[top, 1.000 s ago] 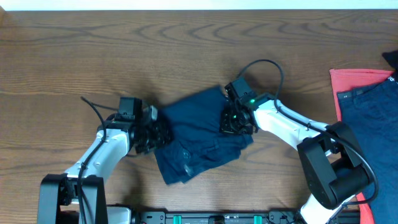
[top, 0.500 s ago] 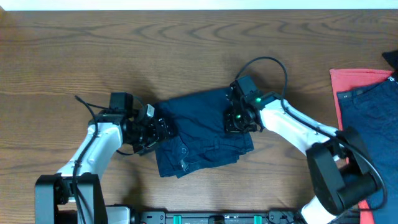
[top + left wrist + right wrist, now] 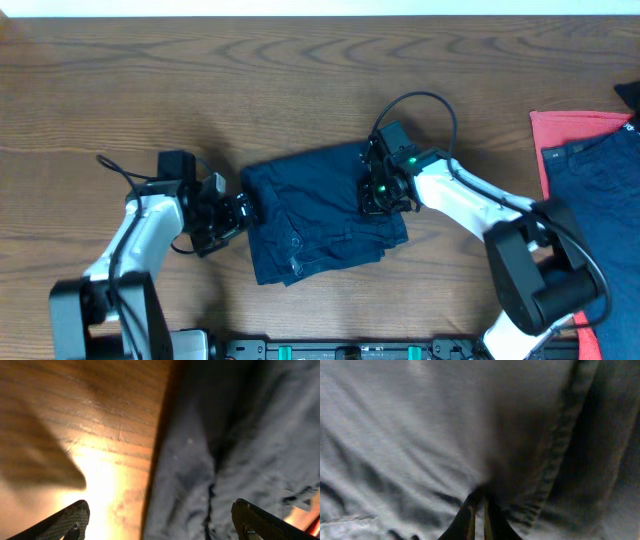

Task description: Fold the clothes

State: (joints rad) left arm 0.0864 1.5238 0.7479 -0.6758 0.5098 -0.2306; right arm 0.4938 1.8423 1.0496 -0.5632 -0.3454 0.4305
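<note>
Two pincers flank the navy shorts [image 3: 320, 215], whose long axis runs from one to the other. The left gripper [image 3: 243, 208] is spread and empty, the cloth edge just ahead; the right gripper [image 3: 381, 200], nearer, pinches the cloth beneath it.

Bare tabletop [image 3: 300, 80] behind — shorts [image 3: 310, 215] centre

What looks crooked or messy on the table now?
The navy shorts lie askew, turned at an angle on the table, their right side bunched in wrinkles and the lower edge uneven. Nothing looks spilled or damaged.
</note>
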